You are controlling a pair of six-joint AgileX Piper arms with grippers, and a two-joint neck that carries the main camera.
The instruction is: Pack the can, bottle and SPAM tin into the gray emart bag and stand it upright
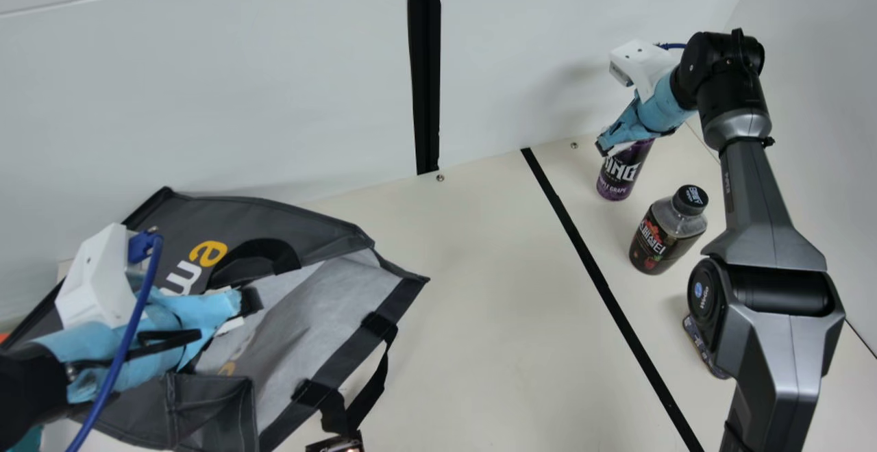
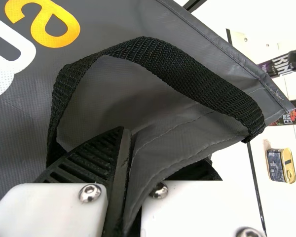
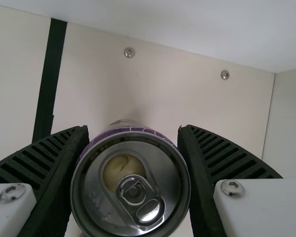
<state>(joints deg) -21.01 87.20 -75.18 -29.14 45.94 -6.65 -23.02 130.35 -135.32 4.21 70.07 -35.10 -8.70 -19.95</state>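
A: "Bounds?"

B: "Main view: table, cream, white wall along its 12 o'clock edge; black strip crossing between bag, 8 o'clock, and bottle."

A: "Holdings?"

B: "Right pincer: parted to can width, pads against both sides of the upright can. Left pincer: closed on the bag's gray fabric. At the can's 5 o'clock: bottle, upright; beyond, SPAM tin."

A: "Markings?"

B: "Can, purple, lettered; bottle, dark label; bag, yellow-and-white lettering."
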